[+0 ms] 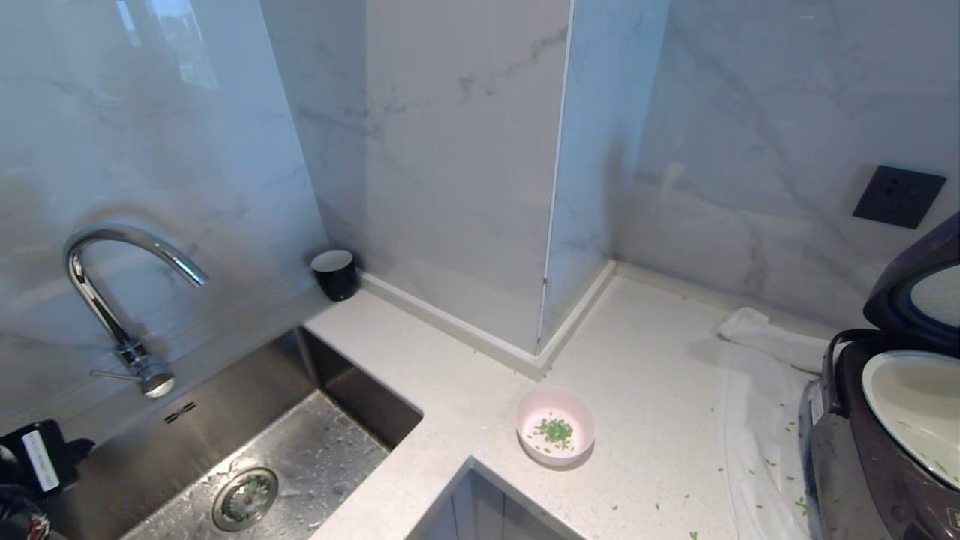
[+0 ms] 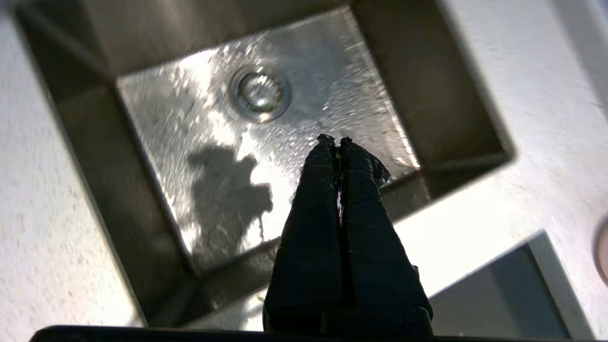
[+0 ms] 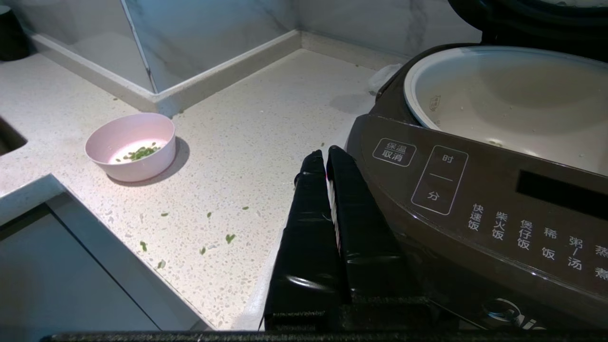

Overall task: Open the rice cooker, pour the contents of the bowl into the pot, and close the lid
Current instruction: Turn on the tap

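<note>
The rice cooker [image 1: 862,465] stands at the right edge of the counter with its lid [image 1: 896,296] raised. Its cream-white pot [image 1: 911,397] shows inside, also in the right wrist view [image 3: 513,95]. The pink bowl [image 1: 555,391] sits mid-counter near the front edge, holding green contents [image 1: 556,430]. The right wrist view shows the bowl [image 3: 137,166] and the contents [image 3: 140,152] too. My right gripper [image 3: 324,153] is shut and empty, beside the cooker's control panel [image 3: 441,180]. My left gripper [image 2: 334,140] is shut on something thin, hanging over the sink [image 2: 156,118].
A steel sink [image 1: 300,450] with a curved faucet [image 1: 112,300] fills the left. A black cup [image 1: 335,274] stands at the wall behind it. A marble pillar corner [image 1: 540,225] juts onto the counter. A white cloth [image 1: 757,390] lies under the cooker, and green bits [image 3: 228,237] are scattered nearby.
</note>
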### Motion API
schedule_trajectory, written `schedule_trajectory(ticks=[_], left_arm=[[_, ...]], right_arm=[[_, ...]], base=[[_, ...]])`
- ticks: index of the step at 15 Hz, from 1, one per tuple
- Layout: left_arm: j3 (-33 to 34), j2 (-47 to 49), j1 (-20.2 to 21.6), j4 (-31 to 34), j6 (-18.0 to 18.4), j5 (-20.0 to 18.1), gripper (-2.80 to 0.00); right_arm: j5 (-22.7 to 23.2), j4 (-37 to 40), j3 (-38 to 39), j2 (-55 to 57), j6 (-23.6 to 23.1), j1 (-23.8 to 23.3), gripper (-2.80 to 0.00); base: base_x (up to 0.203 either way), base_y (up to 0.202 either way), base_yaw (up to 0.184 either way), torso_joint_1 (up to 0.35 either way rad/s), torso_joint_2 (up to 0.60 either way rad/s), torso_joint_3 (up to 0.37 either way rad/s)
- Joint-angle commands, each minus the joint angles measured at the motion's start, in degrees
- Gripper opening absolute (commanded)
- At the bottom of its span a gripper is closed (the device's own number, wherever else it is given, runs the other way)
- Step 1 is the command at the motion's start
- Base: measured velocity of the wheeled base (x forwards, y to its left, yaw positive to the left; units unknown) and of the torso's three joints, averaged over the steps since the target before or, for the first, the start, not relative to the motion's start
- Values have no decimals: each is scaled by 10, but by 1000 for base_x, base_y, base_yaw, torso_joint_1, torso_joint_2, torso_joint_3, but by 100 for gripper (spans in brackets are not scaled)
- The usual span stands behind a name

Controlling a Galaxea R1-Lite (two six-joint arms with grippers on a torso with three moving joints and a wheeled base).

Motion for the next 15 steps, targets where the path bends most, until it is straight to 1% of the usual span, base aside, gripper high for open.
schedule_trajectory(ticks=[1,4,5,6,7,8,9,12,15], left_arm=[[-5,144,6,-25,-35,19,-280],[-1,258,15,-149,-78,64,-280],[-2,288,22,-184,-87,84,-280],[-3,317,32,-227,-94,111,-280],[-4,339,45,-278,-95,128,-280],[-9,355,59,-306,-95,136,-280],[-25,368,67,-312,-95,140,0],[-52,387,78,-314,-95,141,0],[-61,428,82,-320,-98,143,0]], right_arm=[[0,0,0,0,0,0,-280],[0,0,0,0,0,0,-280],[0,0,0,0,0,1,-280],[0,0,0,0,0,0,-280],[0,0,0,0,0,1,-280],[0,0,0,0,0,1,-280],[0,0,0,0,0,0,-280],[0,0,0,0,0,0,-280],[0,0,0,0,0,0,-280]], base=[[0,0,0,0,0,0],[0,0,0,0,0,0],[0,0,0,0,0,0],[0,0,0,0,0,0],[0,0,0,0,0,0],[0,0,0,0,0,0],[0,0,0,0,0,0],[0,0,0,0,0,0],[0,0,0,0,0,0]])
